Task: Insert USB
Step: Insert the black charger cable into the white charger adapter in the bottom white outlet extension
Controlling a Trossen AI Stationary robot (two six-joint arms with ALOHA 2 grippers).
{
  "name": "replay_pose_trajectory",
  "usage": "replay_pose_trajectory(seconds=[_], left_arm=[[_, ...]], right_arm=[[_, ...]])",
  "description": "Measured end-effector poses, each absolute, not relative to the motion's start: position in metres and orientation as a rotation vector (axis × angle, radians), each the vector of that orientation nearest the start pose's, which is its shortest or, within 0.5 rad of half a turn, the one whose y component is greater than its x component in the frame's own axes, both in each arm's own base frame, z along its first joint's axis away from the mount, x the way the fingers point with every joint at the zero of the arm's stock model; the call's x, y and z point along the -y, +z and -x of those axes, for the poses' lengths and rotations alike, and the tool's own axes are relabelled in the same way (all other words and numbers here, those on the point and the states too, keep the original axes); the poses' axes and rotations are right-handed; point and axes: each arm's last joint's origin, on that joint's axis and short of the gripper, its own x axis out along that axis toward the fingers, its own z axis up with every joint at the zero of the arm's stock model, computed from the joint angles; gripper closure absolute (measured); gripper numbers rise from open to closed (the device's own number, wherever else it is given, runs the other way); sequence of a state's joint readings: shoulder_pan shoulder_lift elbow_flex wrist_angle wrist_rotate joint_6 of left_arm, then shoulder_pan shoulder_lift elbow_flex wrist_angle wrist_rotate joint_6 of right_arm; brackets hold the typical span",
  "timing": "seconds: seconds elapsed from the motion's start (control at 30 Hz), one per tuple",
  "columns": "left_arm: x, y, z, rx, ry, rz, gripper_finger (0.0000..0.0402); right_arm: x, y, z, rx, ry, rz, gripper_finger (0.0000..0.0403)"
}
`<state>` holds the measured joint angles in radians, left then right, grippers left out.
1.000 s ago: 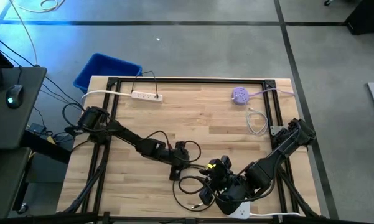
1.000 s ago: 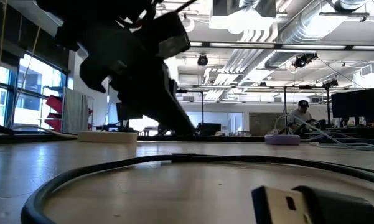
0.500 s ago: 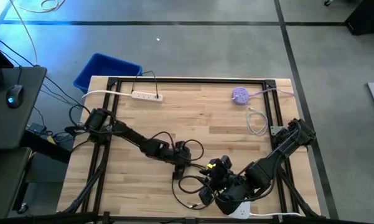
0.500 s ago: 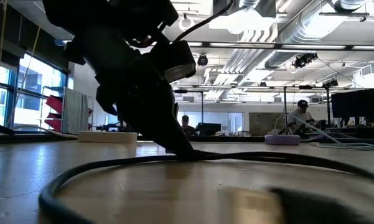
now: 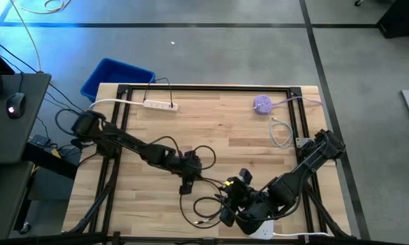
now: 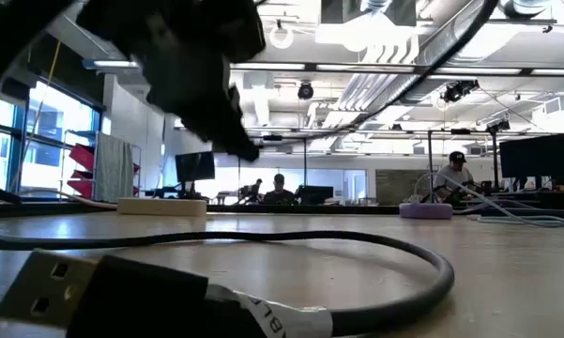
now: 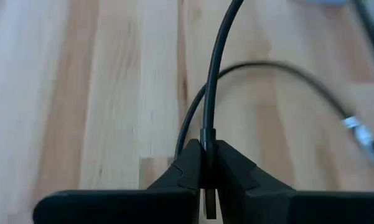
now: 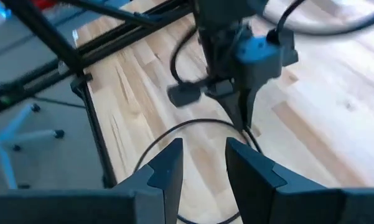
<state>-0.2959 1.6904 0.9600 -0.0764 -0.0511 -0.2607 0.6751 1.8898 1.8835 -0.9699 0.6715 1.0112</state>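
I'm looking down on a pale wooden table [image 5: 218,129] framed by black rails, standing on grey floor with a blue bin [image 5: 116,77] off its far left corner; level across the top, an open workroom with ceiling ducts, windows and seated people runs behind it. A white power strip [image 5: 160,105] lies near the far edge and a purple puck [image 5: 263,103] with its cord sits toward the far right. The left gripper [image 7: 206,177] hangs over the middle of the table, clenched on the black USB cable [image 5: 203,204], which loops across the near half of the wood. The cable's USB plug [image 6: 38,284] rests on the tabletop close to the low camera, cut off at the frame's edge. The right gripper [image 8: 202,158] hovers near the front edge, fingers parted around nothing. What lies beneath the right arm is a white box with a cord, partly hidden.
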Motion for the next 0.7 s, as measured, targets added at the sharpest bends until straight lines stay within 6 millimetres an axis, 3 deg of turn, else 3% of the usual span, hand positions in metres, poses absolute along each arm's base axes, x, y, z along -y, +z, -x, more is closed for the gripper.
replay_pose_trajectory(seconds=[0.2, 0.4, 0.7], left_arm=[[0.095, 0.222, -0.313, -0.681, -0.143, 0.138, 0.0399], [0.1, 0.26, -0.293, -0.559, -0.199, 0.119, 0.0399], [0.113, 0.287, -0.271, -0.456, -0.228, 0.085, 0.0399]], right_arm=[[-0.215, 0.335, -0.338, -0.652, -0.434, -0.361, 0.0294], [-0.198, 0.33, -0.356, -0.651, -0.451, -0.327, 0.0258], [-0.184, 0.33, -0.376, -0.692, -0.307, -0.248, 0.0205]])
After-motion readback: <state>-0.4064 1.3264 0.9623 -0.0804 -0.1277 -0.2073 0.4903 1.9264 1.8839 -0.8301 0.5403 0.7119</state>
